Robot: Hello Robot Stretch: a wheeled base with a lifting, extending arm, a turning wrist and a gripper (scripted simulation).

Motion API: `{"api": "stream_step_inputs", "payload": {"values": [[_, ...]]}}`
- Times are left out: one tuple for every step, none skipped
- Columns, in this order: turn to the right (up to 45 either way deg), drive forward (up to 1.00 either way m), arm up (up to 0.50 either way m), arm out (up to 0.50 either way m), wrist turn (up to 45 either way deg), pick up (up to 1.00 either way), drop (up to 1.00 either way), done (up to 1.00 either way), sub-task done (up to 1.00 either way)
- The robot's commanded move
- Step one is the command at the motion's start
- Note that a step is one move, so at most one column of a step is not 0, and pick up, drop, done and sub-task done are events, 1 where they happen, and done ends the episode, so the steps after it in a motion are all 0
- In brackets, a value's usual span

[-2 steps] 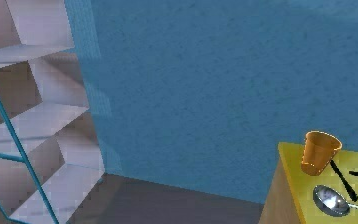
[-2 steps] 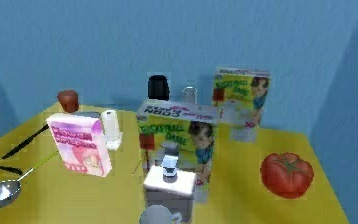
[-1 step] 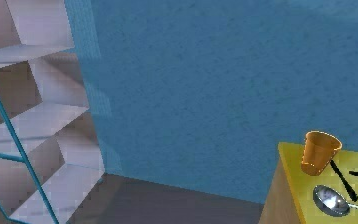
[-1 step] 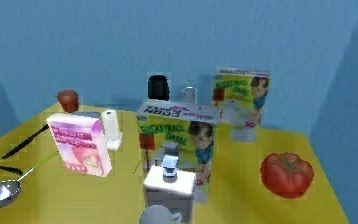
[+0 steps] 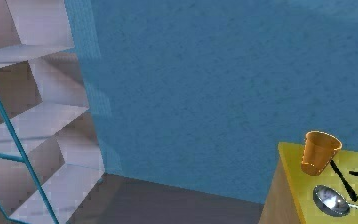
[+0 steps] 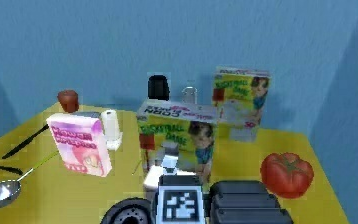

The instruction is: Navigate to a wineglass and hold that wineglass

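On yellow table (image 5: 292, 178): orange cup (image 5: 320, 152) upright, inside hidden.

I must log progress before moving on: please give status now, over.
Gripper at near edge of yellow table; cannot tell if it holds anything. Possible wineglass: pale shape behind the boxes. In the way: boxes, pink carton.

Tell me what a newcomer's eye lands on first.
A bright yellow table crowded with printed boxes draws the eye in the arm side view, with a red tomato at its right and a pink carton at its left. In the forward view, an orange cup stands at the lower right against a blue wall.
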Motion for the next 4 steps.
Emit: {"api": "stream_step_inputs", "payload": {"values": [[0.0,0.0,0.0,0.42,0.0,0.0,0.0,0.0,0.0],[0.0,0.0,0.0,0.0,45.0,0.0,0.0,0.0,0.0],[0.0,0.0,0.0,0.0,45.0,0.0,0.0,0.0,0.0],[0.0,0.0,0.0,0.0,45.0,0.0,0.0,0.0,0.0]]}}
